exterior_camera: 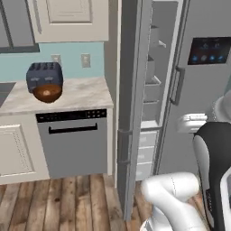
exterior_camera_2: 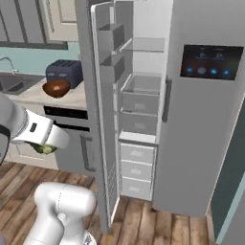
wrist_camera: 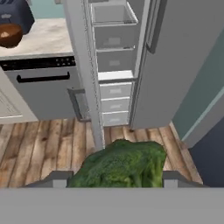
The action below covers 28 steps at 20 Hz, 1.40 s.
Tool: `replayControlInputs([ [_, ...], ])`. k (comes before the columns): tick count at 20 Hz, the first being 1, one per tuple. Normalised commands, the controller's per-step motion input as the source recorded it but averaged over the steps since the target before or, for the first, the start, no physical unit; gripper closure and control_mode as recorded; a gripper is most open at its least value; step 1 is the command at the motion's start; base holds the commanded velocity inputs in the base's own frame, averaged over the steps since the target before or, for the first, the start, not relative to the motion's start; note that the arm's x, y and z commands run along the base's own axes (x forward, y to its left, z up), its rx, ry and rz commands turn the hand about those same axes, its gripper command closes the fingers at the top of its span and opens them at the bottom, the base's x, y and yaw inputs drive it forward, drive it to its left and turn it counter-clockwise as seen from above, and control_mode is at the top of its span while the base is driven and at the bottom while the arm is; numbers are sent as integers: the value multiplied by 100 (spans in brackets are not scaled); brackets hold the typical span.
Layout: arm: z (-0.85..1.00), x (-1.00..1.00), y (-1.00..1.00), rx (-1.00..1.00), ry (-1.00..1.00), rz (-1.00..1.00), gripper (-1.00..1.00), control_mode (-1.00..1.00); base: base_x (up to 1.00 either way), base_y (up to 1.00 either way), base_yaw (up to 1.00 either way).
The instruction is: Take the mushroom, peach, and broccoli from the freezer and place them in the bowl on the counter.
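End effector (wrist_camera: 114, 180) clamped the bumpy dark green broccoli (wrist_camera: 120, 164) | glossy reddish-brown bowl (exterior_camera: 47, 92) sat unreached | delivery remained

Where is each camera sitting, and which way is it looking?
Left base view: behind the arm on its left, facing the counter, bowl and the freezer with its door open; white arm at lower right.
Right base view: behind the arm on its right, looking into the freezer; white arm at lower left, green showing at the gripper.
Hand view: on the hand, looking along the gripper toward floor and freezer; the fingertips flank the broccoli.
All three share the freezer, bowl and counter.
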Motion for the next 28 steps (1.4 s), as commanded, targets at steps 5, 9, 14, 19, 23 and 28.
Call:
replayControlInputs([
  [5, 0, 0, 0, 0, 0, 0, 100, 100, 15, 100, 9],
  [9, 0, 0, 0, 0, 0, 0, 100, 100, 37, 84, 13],
  [14, 0, 0, 0, 0, 0, 0, 100, 100, 80, 40, 12],
  [19, 0, 0, 0, 0, 0, 0, 100, 100, 94, 1, 0],
  [23, 0, 0, 0, 0, 0, 0, 100, 100, 96, 24, 0],
  [28, 0, 0, 0, 0, 0, 0, 100, 100, 81, 37, -1],
])
